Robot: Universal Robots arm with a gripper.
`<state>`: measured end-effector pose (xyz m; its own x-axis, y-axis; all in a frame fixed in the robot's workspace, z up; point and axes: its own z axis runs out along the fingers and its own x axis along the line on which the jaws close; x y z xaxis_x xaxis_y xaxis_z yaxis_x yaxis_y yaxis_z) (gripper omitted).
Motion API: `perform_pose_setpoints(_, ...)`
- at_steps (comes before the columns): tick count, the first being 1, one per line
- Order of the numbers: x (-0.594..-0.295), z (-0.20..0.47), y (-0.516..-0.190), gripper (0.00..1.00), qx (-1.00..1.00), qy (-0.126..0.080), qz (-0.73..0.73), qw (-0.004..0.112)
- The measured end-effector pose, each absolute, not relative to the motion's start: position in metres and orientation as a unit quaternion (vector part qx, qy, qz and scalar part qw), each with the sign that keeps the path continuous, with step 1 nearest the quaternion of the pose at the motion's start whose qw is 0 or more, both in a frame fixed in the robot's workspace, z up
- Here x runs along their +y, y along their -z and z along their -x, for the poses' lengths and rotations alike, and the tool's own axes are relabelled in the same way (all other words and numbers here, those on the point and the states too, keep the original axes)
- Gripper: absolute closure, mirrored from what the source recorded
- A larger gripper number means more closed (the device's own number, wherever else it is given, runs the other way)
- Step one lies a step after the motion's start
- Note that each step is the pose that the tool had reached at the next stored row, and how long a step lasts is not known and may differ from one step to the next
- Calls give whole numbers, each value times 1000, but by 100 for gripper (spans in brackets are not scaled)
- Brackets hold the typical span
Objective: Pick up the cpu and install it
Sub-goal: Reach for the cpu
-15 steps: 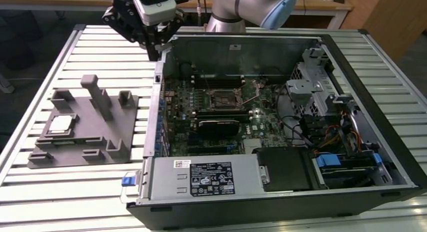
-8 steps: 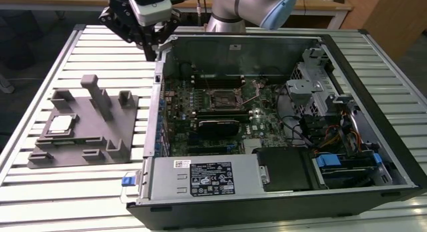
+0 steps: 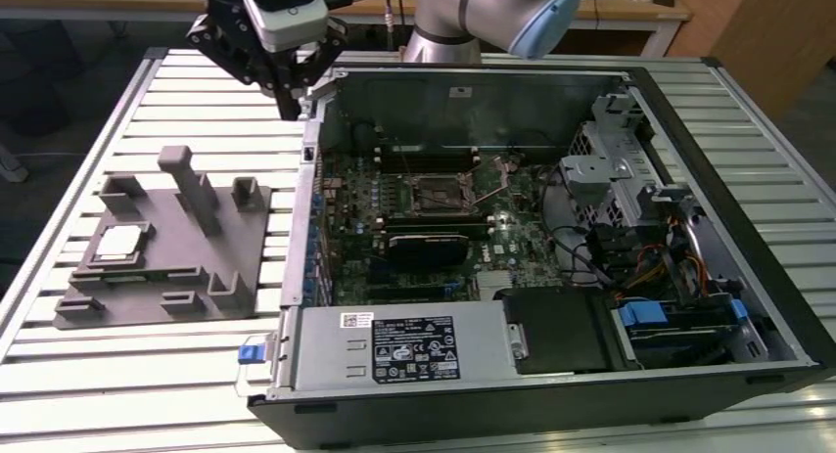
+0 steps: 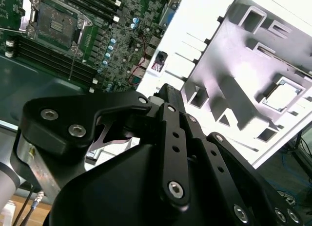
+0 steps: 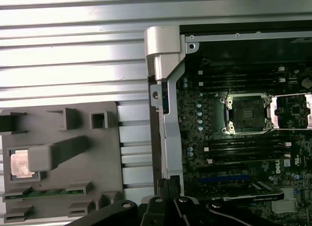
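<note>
The gripper hangs over the back corner of the open computer case, black fingers pressed together on nothing. The cpu, a silvery square, lies flat in the moulded grey plastic tray outside the case, on the exterior view's left. A tray post partly covers it in the first wrist view. It shows whole in the second wrist view. Inside the case the socket lies bare, and the power supply carries a printed sticker.
</note>
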<state>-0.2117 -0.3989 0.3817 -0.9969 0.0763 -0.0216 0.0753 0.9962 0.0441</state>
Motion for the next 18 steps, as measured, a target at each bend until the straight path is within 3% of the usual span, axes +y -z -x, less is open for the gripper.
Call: perform_pose_setpoints(18, -399, 223, -380, 89, 999, -22, -38, 11)
